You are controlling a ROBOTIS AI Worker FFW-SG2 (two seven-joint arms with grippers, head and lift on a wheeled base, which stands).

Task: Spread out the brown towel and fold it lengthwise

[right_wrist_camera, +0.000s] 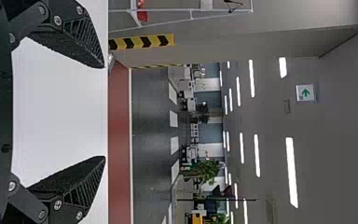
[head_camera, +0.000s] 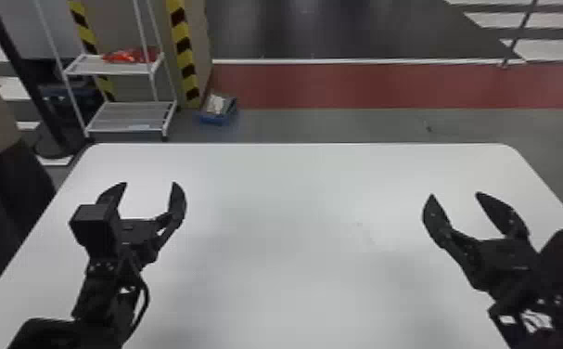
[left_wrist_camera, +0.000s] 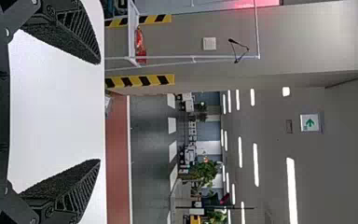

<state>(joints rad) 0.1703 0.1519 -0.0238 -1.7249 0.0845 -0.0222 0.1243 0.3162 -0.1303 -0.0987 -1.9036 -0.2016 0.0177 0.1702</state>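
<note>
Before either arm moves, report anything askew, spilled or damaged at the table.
Nothing stands out: the white table bears faint marks but no spill, and the left gripper and right gripper, both open over it, look intact.

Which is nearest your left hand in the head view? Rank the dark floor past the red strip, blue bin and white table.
1. White table: beneath the left hand.
2. Blue bin: on the floor past the table, left of centre.
3. Dark floor: beyond the red strip, toward the back.
</note>
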